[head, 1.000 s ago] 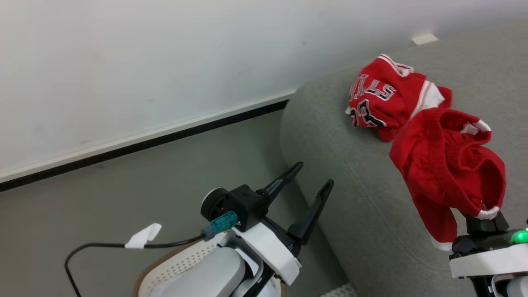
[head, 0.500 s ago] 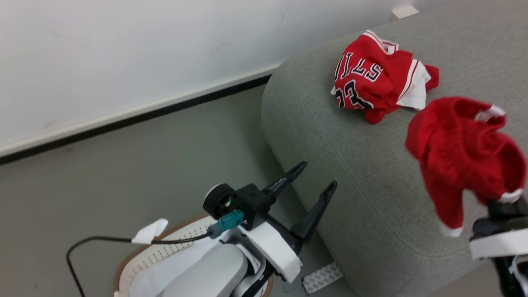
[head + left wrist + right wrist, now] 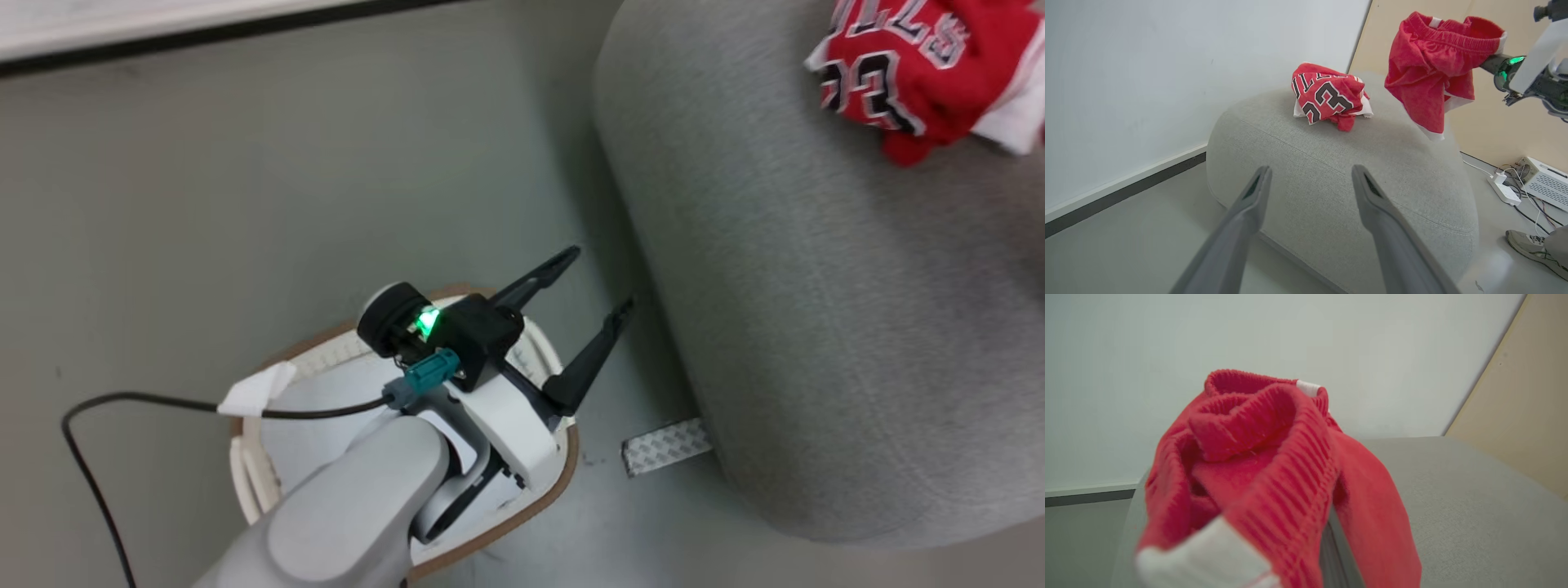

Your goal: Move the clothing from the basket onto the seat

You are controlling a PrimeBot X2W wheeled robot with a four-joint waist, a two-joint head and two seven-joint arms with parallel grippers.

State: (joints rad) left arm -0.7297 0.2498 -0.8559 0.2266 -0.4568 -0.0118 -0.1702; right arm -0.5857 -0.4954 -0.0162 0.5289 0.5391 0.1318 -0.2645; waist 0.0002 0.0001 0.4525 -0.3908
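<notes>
Ahead of our left pincer point(image 3: 602, 278), whose fingers are black, we see a grey woven seat point(image 3: 1331, 183). The jersey point(image 3: 1329, 98) on it is red, with a black "23" and lettering edged in white, plus white trim. The shorts point(image 3: 1431, 69), up to the pincer's right, are plain red, ribbed at the waistband, with white hems. Beneath the pincer, the basket point(image 3: 571, 451) is cream with a brown rim and holds a white pad point(image 3: 314, 429). Behind the fingers we note a green light point(image 3: 424, 321), a teal plug point(image 3: 426, 376) and a black cable point(image 3: 147, 396). The floor point(image 3: 245, 204) is dull grey-green.
</notes>
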